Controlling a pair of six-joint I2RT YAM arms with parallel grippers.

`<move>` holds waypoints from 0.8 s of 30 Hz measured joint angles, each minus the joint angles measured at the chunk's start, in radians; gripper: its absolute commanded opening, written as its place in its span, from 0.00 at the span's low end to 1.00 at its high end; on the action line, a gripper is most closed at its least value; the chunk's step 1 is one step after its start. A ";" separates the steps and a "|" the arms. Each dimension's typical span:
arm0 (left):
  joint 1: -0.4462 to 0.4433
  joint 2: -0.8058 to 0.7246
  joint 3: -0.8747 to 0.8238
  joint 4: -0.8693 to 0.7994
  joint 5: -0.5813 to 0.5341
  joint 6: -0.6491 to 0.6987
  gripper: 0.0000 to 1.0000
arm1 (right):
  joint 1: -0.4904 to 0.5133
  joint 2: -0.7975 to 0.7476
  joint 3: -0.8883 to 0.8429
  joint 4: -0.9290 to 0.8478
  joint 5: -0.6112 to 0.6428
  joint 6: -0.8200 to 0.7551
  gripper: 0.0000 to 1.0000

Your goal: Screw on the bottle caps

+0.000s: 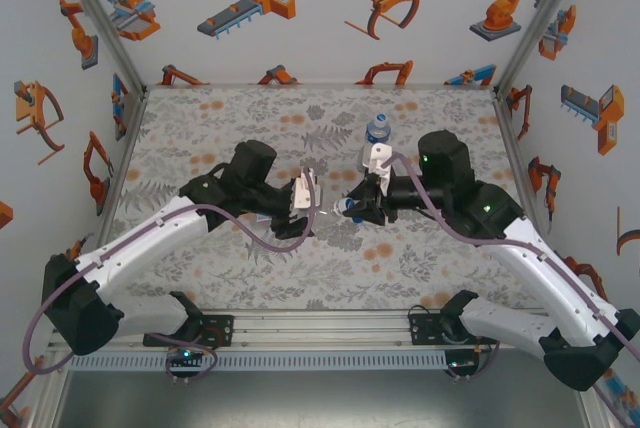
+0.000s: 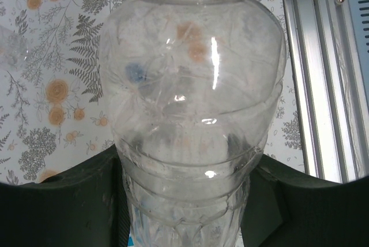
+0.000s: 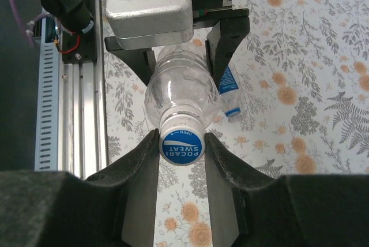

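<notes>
Screwing is under way. The left pincer (image 1: 308,198) clamps the bottle (image 2: 190,114) tilted, cap end up, above the worktop (image 1: 200,118). Its neck sits between the right pincer's (image 1: 352,208) fingers, which pinch the blue cap (image 3: 181,145). The next move is probably a wrist twist to tighten it, with the left grip holding firm.
</notes>
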 measured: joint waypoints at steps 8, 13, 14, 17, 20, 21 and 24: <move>0.000 0.018 0.009 -0.002 0.000 -0.028 0.00 | 0.020 0.000 0.002 -0.014 0.064 -0.040 0.00; 0.000 0.019 0.013 -0.003 0.000 -0.034 0.00 | 0.024 -0.002 0.002 -0.006 0.084 -0.013 0.00; 0.000 0.019 0.013 -0.003 0.000 -0.034 0.00 | 0.024 -0.002 0.002 -0.005 0.087 0.005 0.00; 0.000 0.019 0.013 -0.003 -0.002 -0.034 0.00 | 0.024 -0.002 -0.008 0.017 0.104 0.098 0.00; 0.003 0.019 0.013 -0.009 -0.018 -0.034 0.00 | 0.024 -0.003 -0.033 0.055 0.143 0.248 0.00; 0.003 0.018 0.010 -0.010 -0.026 -0.034 0.00 | 0.024 -0.004 -0.043 0.069 0.161 0.314 0.00; 0.005 0.015 -0.003 -0.009 -0.042 -0.032 0.00 | 0.024 -0.006 -0.077 0.104 0.208 0.512 0.00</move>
